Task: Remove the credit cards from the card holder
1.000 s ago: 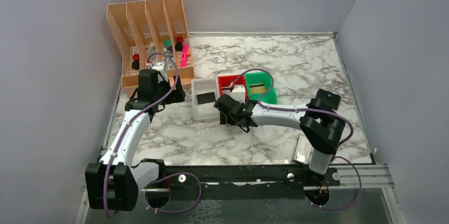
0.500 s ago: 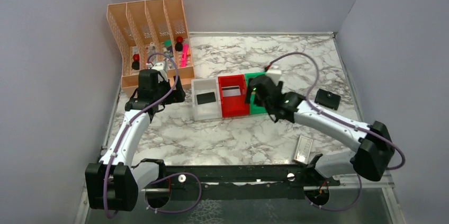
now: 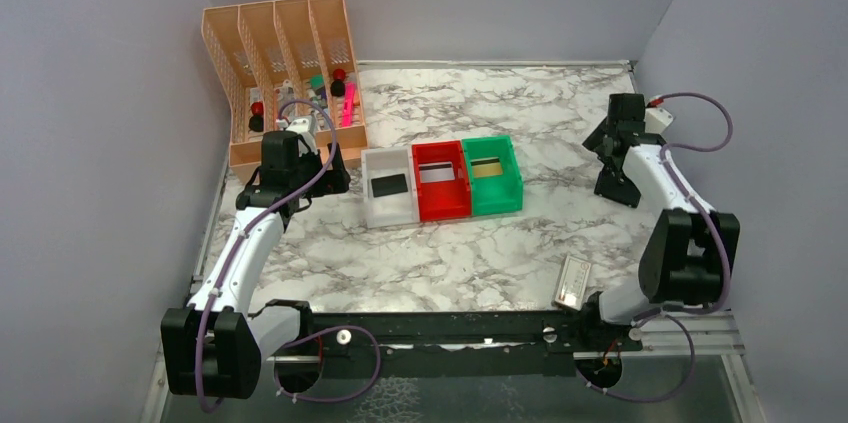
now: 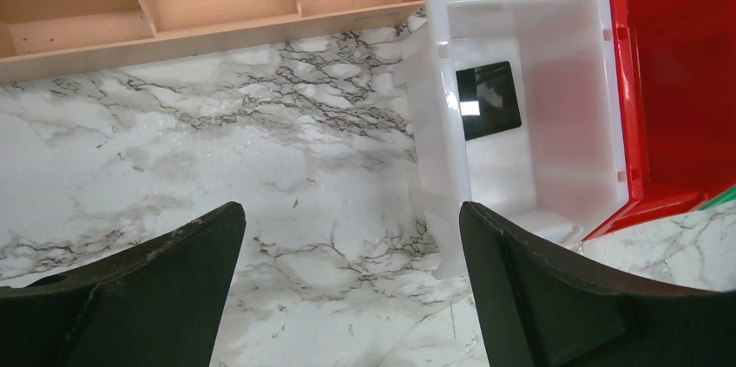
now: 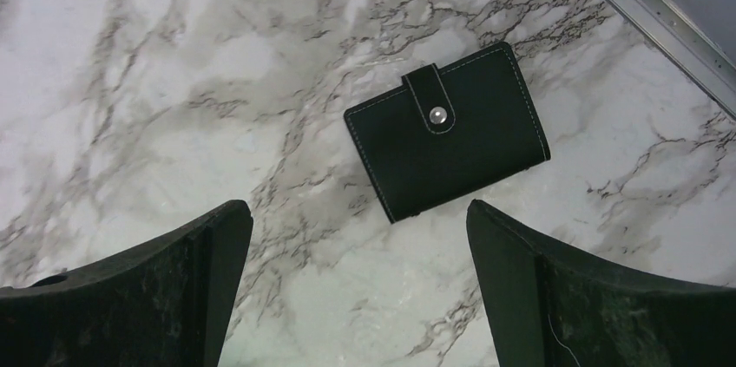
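The card holder (image 5: 447, 141) lies closed on the marble, black with a snapped tab; in the top view (image 3: 618, 189) it sits at the right edge. My right gripper (image 5: 358, 211) hovers over it, open and empty, and shows in the top view (image 3: 608, 155). A black card (image 4: 489, 100) lies in the white bin (image 3: 372, 205). A white/grey card (image 3: 437, 174) lies in the red bin. A gold card (image 3: 487, 169) lies in the green bin. My left gripper (image 4: 351, 219) is open and empty above the marble beside the white bin (image 4: 438, 167).
A peach desk organizer (image 3: 285, 43) with pens stands at the back left, close to my left gripper (image 3: 325, 181). A small whitish case (image 3: 573, 281) lies near the front right. A metal rail (image 5: 660, 16) runs along the table's right edge near the holder.
My right arm has swung from the red and green bins to the far right, over the card holder. The white/grey card now lies in the red bin. The left arm has not moved.
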`<act>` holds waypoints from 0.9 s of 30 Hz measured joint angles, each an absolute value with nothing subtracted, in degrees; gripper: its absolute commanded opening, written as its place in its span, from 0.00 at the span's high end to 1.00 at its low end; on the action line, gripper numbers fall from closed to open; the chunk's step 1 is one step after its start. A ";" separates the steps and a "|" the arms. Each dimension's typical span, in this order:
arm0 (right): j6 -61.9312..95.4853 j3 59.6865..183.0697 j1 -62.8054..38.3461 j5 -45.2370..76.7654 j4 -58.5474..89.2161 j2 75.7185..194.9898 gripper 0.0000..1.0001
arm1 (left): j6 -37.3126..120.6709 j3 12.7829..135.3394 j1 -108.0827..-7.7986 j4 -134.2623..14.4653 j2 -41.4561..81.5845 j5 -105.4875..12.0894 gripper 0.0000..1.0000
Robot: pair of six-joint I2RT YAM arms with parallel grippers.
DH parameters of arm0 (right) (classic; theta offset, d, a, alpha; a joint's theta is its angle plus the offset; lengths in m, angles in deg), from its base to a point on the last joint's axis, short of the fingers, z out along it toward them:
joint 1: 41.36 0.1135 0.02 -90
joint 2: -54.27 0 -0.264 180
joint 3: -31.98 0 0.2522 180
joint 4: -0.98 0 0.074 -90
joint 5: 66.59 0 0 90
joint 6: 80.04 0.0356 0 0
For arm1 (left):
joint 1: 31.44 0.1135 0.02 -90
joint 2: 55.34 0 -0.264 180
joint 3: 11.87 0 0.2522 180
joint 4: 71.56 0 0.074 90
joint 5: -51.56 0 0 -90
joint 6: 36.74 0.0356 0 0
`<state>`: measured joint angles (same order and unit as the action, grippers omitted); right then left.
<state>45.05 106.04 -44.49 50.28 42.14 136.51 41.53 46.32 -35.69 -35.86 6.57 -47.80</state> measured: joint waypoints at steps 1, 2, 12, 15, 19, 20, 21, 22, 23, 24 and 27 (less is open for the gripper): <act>45.49 107.30 -45.76 49.78 42.51 139.40 0.01 | 41.55 46.32 -35.69 -35.86 6.57 -47.80 0.03; 45.80 108.05 -46.68 49.54 42.66 141.78 0.01 | 41.55 46.32 -35.69 -35.84 6.57 -47.80 0.03; 47.65 112.46 -53.39 49.23 44.74 154.13 0.01 | 41.60 46.32 -35.69 -35.86 6.57 -47.83 0.03; 47.68 113.16 -54.07 49.19 44.72 155.79 0.01 | 41.60 46.32 -35.69 -35.84 6.57 -47.83 0.03; 47.87 113.95 -54.09 47.76 44.41 158.76 0.00 | 41.62 46.32 -35.69 -35.84 6.57 -47.85 0.03; 47.87 113.97 -54.09 47.52 44.15 159.46 0.02 | 41.62 46.32 -35.69 -35.84 6.59 -47.85 0.03; 47.87 114.17 -54.07 47.35 44.13 159.81 0.04 | 41.62 46.32 -35.69 -35.84 6.57 -47.85 0.03; 47.81 114.21 -54.00 47.17 44.15 159.83 0.07 | 41.62 46.32 -35.69 -35.84 6.59 -47.85 0.03; 47.74 114.21 -54.04 46.89 44.15 159.83 0.10 | 41.62 46.32 -35.69 -35.86 6.57 -47.85 0.03; 47.63 114.21 -54.07 46.50 44.13 159.83 0.12 | 41.62 46.32 -35.69 -35.86 6.59 -47.85 0.03; 47.22 112.86 -54.26 45.54 42.86 158.78 0.18 | 41.62 46.32 -35.69 -35.84 6.59 -47.85 0.03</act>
<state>47.22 112.86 -54.26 45.54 42.86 158.78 41.62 46.32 -35.69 -35.84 6.59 -47.85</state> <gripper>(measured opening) 0.879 0.973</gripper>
